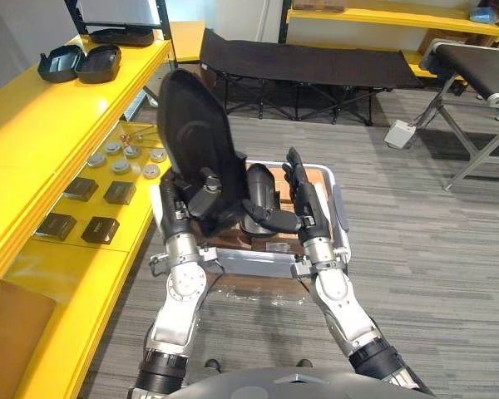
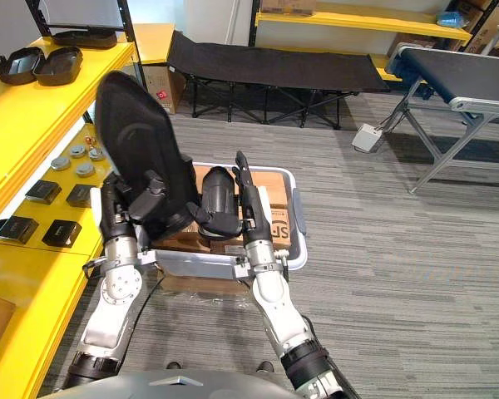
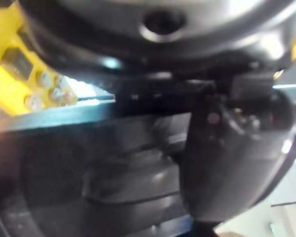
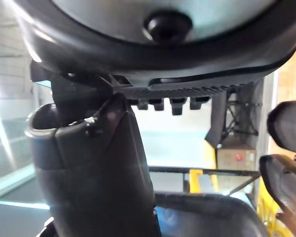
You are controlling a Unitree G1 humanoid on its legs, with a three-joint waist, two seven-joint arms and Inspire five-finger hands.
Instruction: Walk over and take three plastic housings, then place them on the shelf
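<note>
Left robot hand (image 1: 198, 199): clenched round the lower end of a large black plastic housing (image 1: 191, 125), which stands upright, clear above the crate (image 1: 258, 264). The grip at the narrow base appears chosen so the broad shell stays free of the arm and of the crate rim during the carry.

Right robot hand (image 1: 303, 195): released, fingers straight and pointing up, thumb reaching across towards a second housing (image 1: 258, 189) that lies in the crate on brown cardboard. Whether the thumb touches it cannot be told. It grasps nothing.

Destination: the yellow shelf (image 1: 25, 150) runs along the robot's left. Two housings (image 1: 79, 64) already lie side by side on its upper tier, so room beside them looks the likely target.

Surroundings: round discs (image 1: 129, 158) and small black boxes (image 1: 119, 193) occupy the lower tier nearest the held housing. In my judgement these, and the upper tier's edge, are what a tall upright part could strike when swung left. A folding cot (image 1: 299, 62) and a conveyor (image 1: 482, 71) stand well apart.
</note>
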